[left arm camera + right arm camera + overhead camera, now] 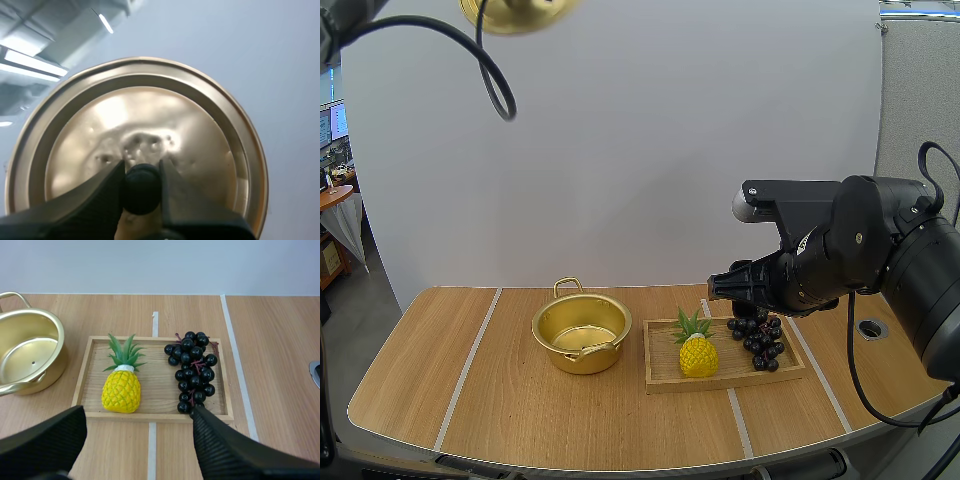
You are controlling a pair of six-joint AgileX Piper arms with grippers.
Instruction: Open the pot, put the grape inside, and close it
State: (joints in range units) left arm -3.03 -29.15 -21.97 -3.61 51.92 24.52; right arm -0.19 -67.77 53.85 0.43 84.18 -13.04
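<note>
The gold pot (581, 335) stands open on the table, left of the wooden tray (660, 372). Its gold lid (518, 12) is held high above the table; in the left wrist view my left gripper (142, 186) is shut on the lid's black knob (142, 189), under the lid (140, 125). A bunch of dark grapes (757, 338) lies on the tray's right side. My right gripper (732, 289) hovers over the tray, open. In the right wrist view its fingers stand wide apart above the grapes (193, 370), with the pot (27, 355) beside the tray (155, 385).
A yellow toy pineapple (697, 349) lies on the tray's left part, and it is seen beside the grapes as the pineapple (121, 385). A round metal hole (871, 328) sits in the table at the right. White stripes cross the tabletop.
</note>
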